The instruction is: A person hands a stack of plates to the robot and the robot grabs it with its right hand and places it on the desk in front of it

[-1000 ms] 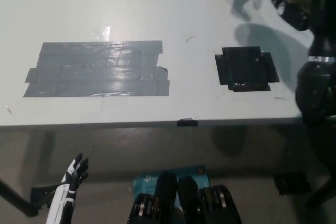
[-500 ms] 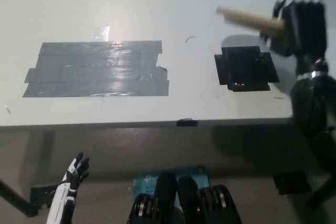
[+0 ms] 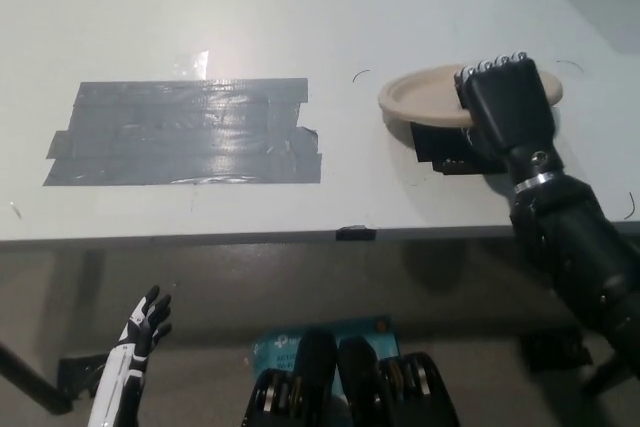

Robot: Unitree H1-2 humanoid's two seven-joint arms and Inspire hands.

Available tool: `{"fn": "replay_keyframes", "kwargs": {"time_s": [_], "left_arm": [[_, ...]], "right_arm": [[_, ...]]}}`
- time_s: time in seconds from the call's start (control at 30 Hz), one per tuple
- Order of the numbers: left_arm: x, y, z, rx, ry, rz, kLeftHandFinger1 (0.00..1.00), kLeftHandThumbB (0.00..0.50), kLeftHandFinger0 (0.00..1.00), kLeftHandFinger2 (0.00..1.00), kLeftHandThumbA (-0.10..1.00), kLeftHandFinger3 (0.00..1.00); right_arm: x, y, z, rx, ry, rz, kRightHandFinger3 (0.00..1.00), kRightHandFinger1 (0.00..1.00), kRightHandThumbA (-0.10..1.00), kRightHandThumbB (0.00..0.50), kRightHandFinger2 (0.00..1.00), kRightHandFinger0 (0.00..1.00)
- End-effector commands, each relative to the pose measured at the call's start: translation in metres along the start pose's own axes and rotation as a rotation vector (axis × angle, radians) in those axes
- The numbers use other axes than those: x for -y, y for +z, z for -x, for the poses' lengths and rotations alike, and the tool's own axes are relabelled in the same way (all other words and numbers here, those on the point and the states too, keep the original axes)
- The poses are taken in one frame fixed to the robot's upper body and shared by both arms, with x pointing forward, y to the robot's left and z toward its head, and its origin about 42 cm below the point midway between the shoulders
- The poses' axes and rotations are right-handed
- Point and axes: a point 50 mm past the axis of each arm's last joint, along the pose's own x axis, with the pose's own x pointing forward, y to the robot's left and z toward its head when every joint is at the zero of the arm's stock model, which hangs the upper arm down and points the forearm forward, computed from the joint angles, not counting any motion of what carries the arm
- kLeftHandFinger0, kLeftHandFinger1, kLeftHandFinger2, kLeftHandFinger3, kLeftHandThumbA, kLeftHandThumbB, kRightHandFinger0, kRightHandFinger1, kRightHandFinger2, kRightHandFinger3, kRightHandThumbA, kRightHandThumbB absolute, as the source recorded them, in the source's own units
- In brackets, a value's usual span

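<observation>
- Head view: the stack of plates (image 3: 425, 95), tan and lying flat, sits at about 2 o'clock in the picture, over the white desk (image 3: 300, 7).
- The black right hand (image 3: 508, 105) grips the stack's rim at its 3 o'clock side, fingers curled over the top; the plates jut out from the hand towards 9 o'clock.
- Just below the stack, at its 6 o'clock, lies a black tape square (image 3: 450, 155) (partly covered by plates and hand); whether the stack touches the desk cannot be told.
- Well apart, towards 9 o'clock, lies a wide grey tape patch (image 3: 185, 132).
- The white left hand (image 3: 145, 325) hangs at 7 o'clock, below the desk's near edge, fingers spread and holding nothing.
</observation>
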Motion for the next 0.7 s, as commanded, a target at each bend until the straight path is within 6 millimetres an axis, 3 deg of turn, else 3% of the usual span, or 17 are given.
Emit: {"fn": "replay_keyframes", "kwargs": {"time_s": [0.0,0.03,0.07,0.1,0.13,0.17,0.2,0.23,0.27,0.4,0.5,0.63,0.67], "left_arm": [[-0.007,0.007,-0.004,0.051,-0.016,-0.015,1.00,0.134,0.98,0.97,1.00,1.00],[-0.007,0.007,-0.005,0.050,-0.016,-0.017,1.00,0.135,0.97,0.96,1.00,1.00],[-0.008,0.008,-0.006,0.051,-0.015,-0.021,1.00,0.135,0.97,0.95,1.00,1.00],[-0.009,0.008,-0.006,0.050,-0.014,-0.022,1.00,0.141,0.97,0.95,1.00,1.00],[-0.009,0.007,-0.006,0.051,-0.014,-0.024,1.00,0.137,0.97,0.95,1.00,1.00],[-0.009,0.007,-0.006,0.052,-0.015,-0.025,0.99,0.137,0.97,0.95,1.00,1.00],[-0.008,0.007,-0.007,0.054,-0.014,-0.023,0.99,0.128,0.97,0.94,1.00,1.00],[-0.008,0.007,-0.007,0.054,-0.014,-0.023,0.98,0.121,0.96,0.94,1.00,1.00],[-0.009,0.007,-0.007,0.052,-0.013,-0.022,0.98,0.125,0.96,0.93,1.00,1.00],[-0.009,0.007,-0.007,0.048,-0.013,-0.030,0.97,0.134,0.95,0.93,1.00,1.00],[-0.010,0.008,-0.010,0.047,-0.011,-0.027,0.97,0.126,0.94,0.93,1.00,1.00],[-0.011,0.009,-0.012,0.052,-0.013,-0.025,0.96,0.122,0.93,0.92,1.00,1.00],[-0.012,0.009,-0.012,0.054,-0.013,-0.029,0.96,0.120,0.93,0.92,1.00,1.00]], "right_arm": [[0.005,-0.005,-0.011,0.017,0.025,0.071,0.11,0.00,0.98,0.021,0.09,0.00],[0.011,-0.005,-0.014,-0.029,0.088,0.066,0.31,0.03,0.86,0.133,0.16,0.00],[0.017,-0.004,-0.017,-0.066,0.140,0.053,0.36,0.01,0.83,0.159,0.14,0.00],[0.020,-0.003,-0.018,-0.081,0.173,0.026,0.63,0.16,0.76,0.261,0.34,0.08],[0.028,-0.004,-0.020,-0.101,0.242,-0.022,0.97,0.61,0.73,0.396,0.79,0.45],[0.037,-0.004,-0.021,-0.116,0.326,-0.078,1.00,0.80,0.72,0.383,0.92,0.66],[0.057,-0.009,-0.024,-0.125,0.474,-0.183,1.00,1.00,0.77,0.448,1.00,1.00],[0.070,-0.011,-0.026,-0.125,0.548,-0.245,1.00,1.00,0.77,0.490,1.00,1.00],[0.089,-0.013,-0.028,-0.115,0.631,-0.321,1.00,1.00,0.76,0.500,1.00,1.00],[0.152,-0.021,-0.025,0.024,0.754,-0.593,1.00,1.00,0.71,0.500,1.00,1.00],[0.192,-0.025,-0.022,0.112,0.809,-0.668,1.00,1.00,0.78,0.500,1.00,1.00],[0.232,-0.027,-0.014,0.218,0.832,-0.767,1.00,1.00,0.72,0.500,1.00,1.00],[0.250,-0.028,-0.008,0.282,0.830,-0.814,1.00,1.00,0.71,0.500,1.00,1.00]]}}
